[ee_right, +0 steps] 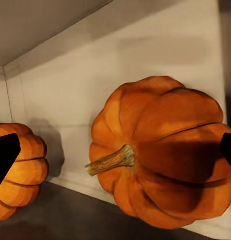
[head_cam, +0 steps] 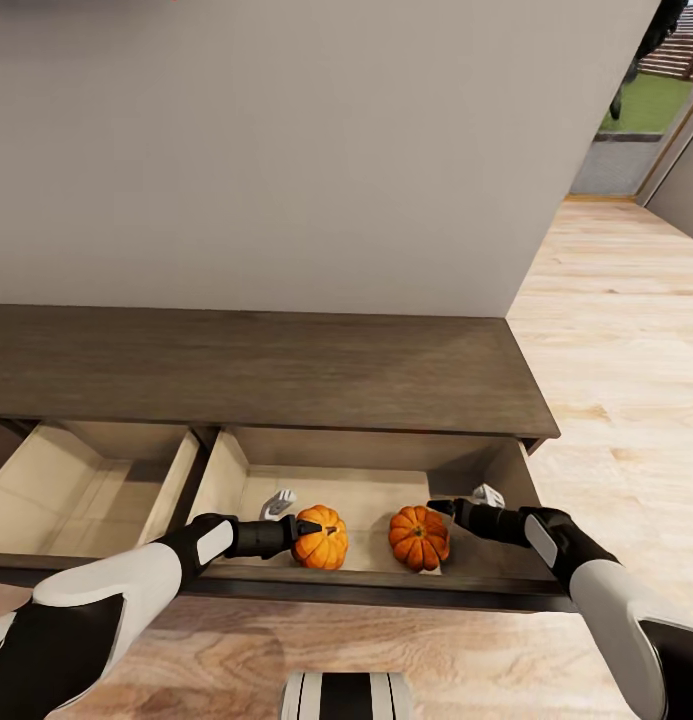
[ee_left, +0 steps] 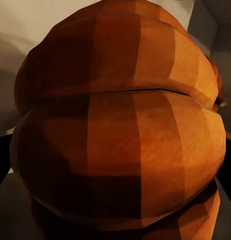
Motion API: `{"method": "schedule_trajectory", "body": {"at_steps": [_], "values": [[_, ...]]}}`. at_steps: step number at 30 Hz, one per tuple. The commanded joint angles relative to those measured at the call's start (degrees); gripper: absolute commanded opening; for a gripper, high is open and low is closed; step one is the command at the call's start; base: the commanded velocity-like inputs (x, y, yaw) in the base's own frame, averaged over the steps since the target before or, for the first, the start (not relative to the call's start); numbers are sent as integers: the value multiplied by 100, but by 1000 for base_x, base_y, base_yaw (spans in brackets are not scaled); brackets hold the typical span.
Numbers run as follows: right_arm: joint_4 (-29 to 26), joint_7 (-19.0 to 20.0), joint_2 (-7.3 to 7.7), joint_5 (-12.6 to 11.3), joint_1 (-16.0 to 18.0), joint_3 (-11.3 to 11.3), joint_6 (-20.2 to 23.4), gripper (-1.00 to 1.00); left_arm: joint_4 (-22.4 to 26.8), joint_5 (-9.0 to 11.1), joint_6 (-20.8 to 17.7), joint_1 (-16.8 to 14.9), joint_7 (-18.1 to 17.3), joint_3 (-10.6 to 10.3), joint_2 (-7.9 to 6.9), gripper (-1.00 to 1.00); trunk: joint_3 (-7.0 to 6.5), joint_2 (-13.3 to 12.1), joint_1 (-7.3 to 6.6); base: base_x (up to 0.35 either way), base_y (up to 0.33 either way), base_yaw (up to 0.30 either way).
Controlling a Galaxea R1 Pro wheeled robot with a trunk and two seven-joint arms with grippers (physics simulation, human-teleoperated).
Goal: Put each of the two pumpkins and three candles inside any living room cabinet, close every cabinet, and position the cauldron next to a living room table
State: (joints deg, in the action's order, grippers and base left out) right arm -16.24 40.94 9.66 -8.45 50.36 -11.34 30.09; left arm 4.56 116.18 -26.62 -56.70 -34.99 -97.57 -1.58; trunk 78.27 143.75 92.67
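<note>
Both ribbed orange pumpkins (head_cam: 321, 537) (head_cam: 419, 537) are seen in the dark brown wood cabinet's (head_cam: 266, 370) open drawer at lower centre of frame, left gripper (head_cam: 308, 527) apparently clamped on one, right gripper (head_cam: 438, 507) spread wide w/ nothing held; candles, closing, cauldron judged outstanding.

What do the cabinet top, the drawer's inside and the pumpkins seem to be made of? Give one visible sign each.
Cabinet top: dark brown wood or veneer, matte, with streaky grain. Drawer: pale, smooth board, perhaps laminate, showing no grain. Pumpkins: look like real squash with faintly glossy, ribbed orange skin; the right one has a fibrous brown stem. Rendered, so uncertain.
</note>
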Motion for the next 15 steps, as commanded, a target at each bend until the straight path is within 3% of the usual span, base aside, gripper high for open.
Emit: {"method": "schedule_trajectory", "body": {"at_steps": [1, 15], "values": [[-7, 0, 0, 1, 0, 0, 2, 100, 1, 1, -1, -1, -5, 1, 2, -100, 0, 0, 0, 0, 0, 0], [3, 7, -27, -14, 0, 0, 40, 100, -6, 8, 11, -41, 1, 1, -33, -100, 0, 0, 0, 0, 0, 0]]}}
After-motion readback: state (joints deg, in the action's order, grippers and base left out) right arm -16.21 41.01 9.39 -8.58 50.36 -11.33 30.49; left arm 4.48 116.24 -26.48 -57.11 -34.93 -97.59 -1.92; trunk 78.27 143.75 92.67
